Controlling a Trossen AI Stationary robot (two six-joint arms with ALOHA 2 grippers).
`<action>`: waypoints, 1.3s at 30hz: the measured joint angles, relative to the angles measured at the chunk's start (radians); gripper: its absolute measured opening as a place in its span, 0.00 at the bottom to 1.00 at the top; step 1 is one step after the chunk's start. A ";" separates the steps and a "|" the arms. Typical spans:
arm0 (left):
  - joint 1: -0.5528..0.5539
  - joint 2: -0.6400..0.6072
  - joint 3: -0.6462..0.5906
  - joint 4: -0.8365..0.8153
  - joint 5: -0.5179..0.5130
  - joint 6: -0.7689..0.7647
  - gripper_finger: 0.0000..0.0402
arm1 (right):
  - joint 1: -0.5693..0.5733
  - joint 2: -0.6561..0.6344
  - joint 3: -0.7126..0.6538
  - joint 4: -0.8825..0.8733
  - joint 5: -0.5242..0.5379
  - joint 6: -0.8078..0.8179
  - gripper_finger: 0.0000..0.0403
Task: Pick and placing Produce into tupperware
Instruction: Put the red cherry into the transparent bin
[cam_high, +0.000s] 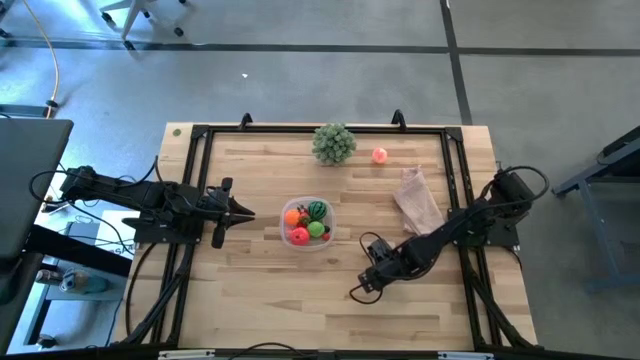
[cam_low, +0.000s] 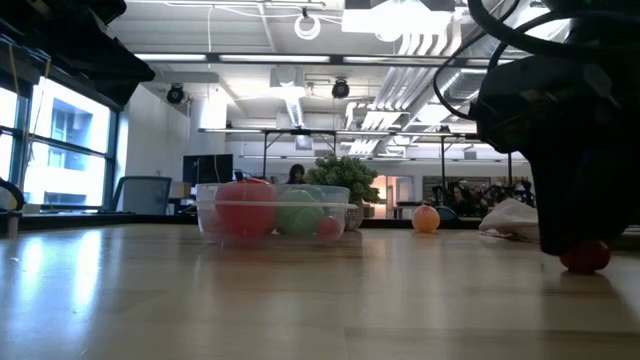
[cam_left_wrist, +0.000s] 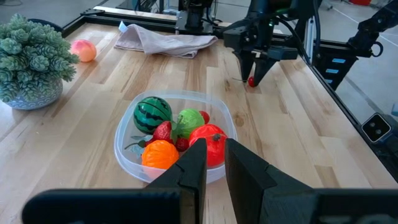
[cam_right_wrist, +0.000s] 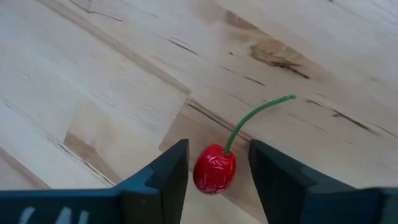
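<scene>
Two arms share the counter (cam_high: 250, 290), which fills the middle of the high view. I go from big to small. The bushy green plant (cam_high: 333, 143) sits at the upper centre, the crumpled cloth (cam_high: 418, 199) to the right of centre, and the tupperware (cam_high: 307, 224) near the middle, already holding several pieces of Produce (cam_left_wrist: 177, 130): a striped green ball, a pale green one, an orange one, a red one and a strawberry. One pink-orange ball (cam_high: 380, 155) lies alone just right of the plant, well apart from the container.

My left hand (cam_high: 243, 212) waits left of the tupperware, its fingers shut on nothing. My right hand (cam_right_wrist: 214, 171) is down at the counter in the lower right of the high view, its fingers narrow but not yet touching, one on each side of a small red cherry (cam_right_wrist: 214, 169) with a thin green stem.

As I judge it, the risk lies in the closing. The cherry is round and hard, so if the fingers meet it off-centre it could squirt out and roll across the counter. The stem sticks up past one finger; catching it alone would give a loose hold that drops on the way to the tupperware.
</scene>
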 joint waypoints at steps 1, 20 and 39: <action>0.000 0.000 0.000 0.000 0.000 0.000 0.12 | 0.003 0.000 0.000 -0.001 0.002 0.001 0.39; 0.000 0.000 0.000 0.000 0.000 0.000 0.12 | 0.028 0.000 -0.001 0.006 -0.070 0.044 0.33; 0.000 0.000 0.000 0.000 0.000 0.000 0.12 | 0.033 0.000 -0.002 0.021 -0.069 -0.027 0.22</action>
